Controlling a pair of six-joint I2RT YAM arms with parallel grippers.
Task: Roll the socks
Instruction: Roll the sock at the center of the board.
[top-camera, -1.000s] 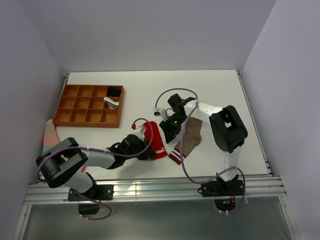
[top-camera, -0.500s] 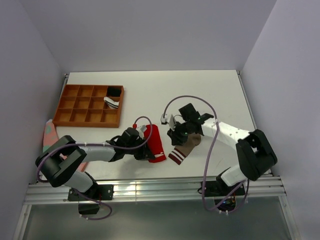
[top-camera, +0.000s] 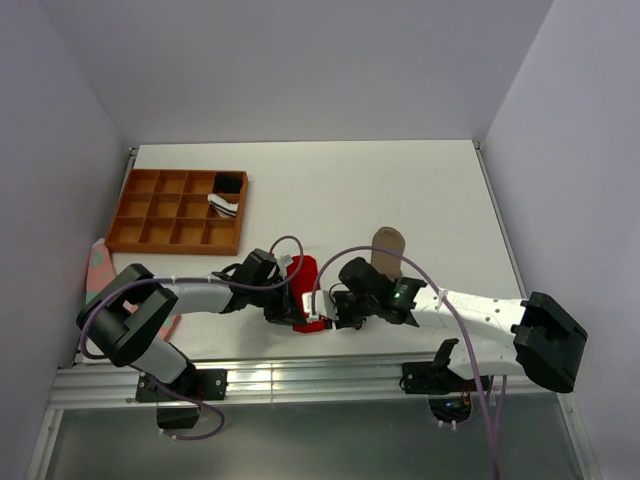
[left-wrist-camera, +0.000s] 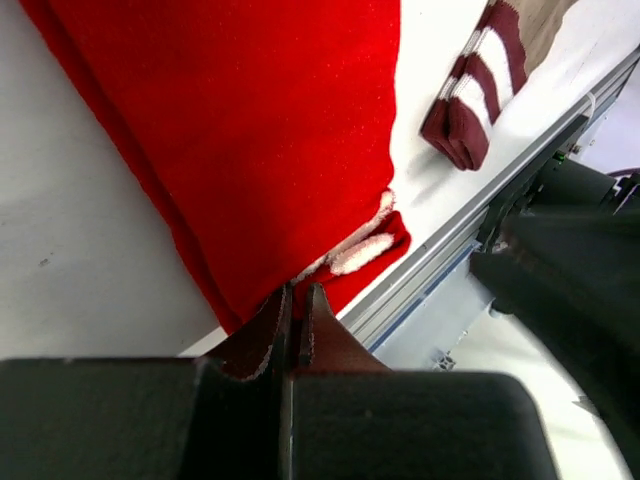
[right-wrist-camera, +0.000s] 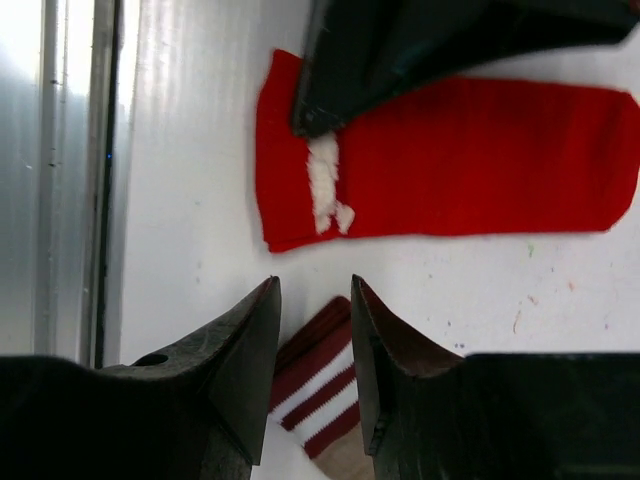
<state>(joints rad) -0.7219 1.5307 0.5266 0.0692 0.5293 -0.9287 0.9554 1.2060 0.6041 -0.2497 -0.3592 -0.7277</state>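
Observation:
The red sock (top-camera: 308, 275) lies flat near the table's front edge, its white patch (left-wrist-camera: 360, 250) at the near end. My left gripper (top-camera: 298, 312) is at that near end, and in the left wrist view it (left-wrist-camera: 299, 296) is shut on the sock's edge. The tan sock (top-camera: 386, 244) lies to the right, mostly hidden under my right arm. Its maroon-and-white striped cuff (right-wrist-camera: 318, 385) sits between the jaws of my right gripper (right-wrist-camera: 315, 292), which is open and low over it. The red sock (right-wrist-camera: 450, 160) lies just beyond in that view.
A brown wooden tray (top-camera: 160, 212) with several compartments stands at the back left, with dark and white items (top-camera: 226, 194) in its right cells. A pink and teal cloth (top-camera: 98, 266) lies at the left edge. The aluminium rail (top-camera: 300, 375) runs along the front edge.
My right arm has swung from the table's middle to the near edge, and its open gripper is now over the striped cuff. My left gripper has shifted slightly along the red sock's near end.

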